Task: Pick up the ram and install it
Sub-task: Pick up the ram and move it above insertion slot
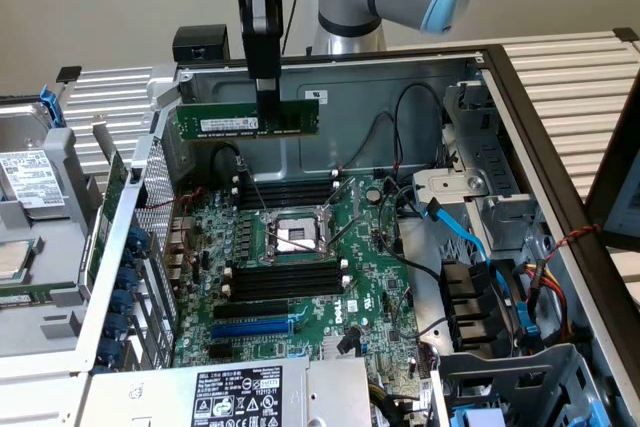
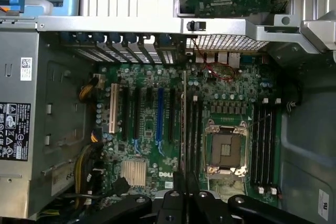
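My gripper [image 1: 266, 107] hangs down from the top of the exterior view, shut on the ram [image 1: 230, 121]. This long dark-green stick with a white label is held level in the air above the motherboard [image 1: 370, 277] of the open computer case. In the wrist view the ram [image 2: 184, 119] shows edge-on as a thin line rising from my fingertips [image 2: 185, 184]. There it lines up near the black memory slots [image 2: 194, 129] beside the CPU socket [image 2: 226, 150]. Black slots lie on either side of the CPU socket [image 1: 295, 237]: one bank [image 1: 285, 192] behind it and one bank [image 1: 285, 282] in front.
A blue slot [image 1: 250, 327] and the power supply [image 1: 240, 392] sit near the front. Blue cables [image 1: 470, 237] and drive bays [image 1: 500, 307] crowd the exterior view's right. The case's back wall [image 1: 350, 87] stands behind the ram. A drive [image 1: 25, 182] lies outside the case.
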### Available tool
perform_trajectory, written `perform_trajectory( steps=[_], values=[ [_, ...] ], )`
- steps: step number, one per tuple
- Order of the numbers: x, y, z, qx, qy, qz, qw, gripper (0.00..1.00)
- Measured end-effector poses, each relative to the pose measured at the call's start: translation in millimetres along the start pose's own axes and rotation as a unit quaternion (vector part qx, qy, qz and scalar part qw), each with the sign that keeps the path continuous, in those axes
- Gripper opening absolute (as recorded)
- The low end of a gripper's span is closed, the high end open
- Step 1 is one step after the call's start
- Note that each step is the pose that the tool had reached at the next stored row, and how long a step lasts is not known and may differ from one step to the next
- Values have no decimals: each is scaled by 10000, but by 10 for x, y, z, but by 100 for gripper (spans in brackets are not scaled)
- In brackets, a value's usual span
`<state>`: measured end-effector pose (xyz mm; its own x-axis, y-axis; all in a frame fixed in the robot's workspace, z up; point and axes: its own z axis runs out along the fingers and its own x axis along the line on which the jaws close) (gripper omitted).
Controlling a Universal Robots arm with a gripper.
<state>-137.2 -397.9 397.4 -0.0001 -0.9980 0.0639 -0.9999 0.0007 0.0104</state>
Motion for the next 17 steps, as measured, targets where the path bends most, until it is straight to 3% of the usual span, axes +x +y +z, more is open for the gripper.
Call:
perform_trajectory(
  steps=[10,14,17],
  values=[
    [-55,-1,17,100,-3,13,9999,12],
    [-60,-4,18,114,-37,15,9999,12],
    [-71,-23,18,115,-44,15,9999,12]
  ],
)
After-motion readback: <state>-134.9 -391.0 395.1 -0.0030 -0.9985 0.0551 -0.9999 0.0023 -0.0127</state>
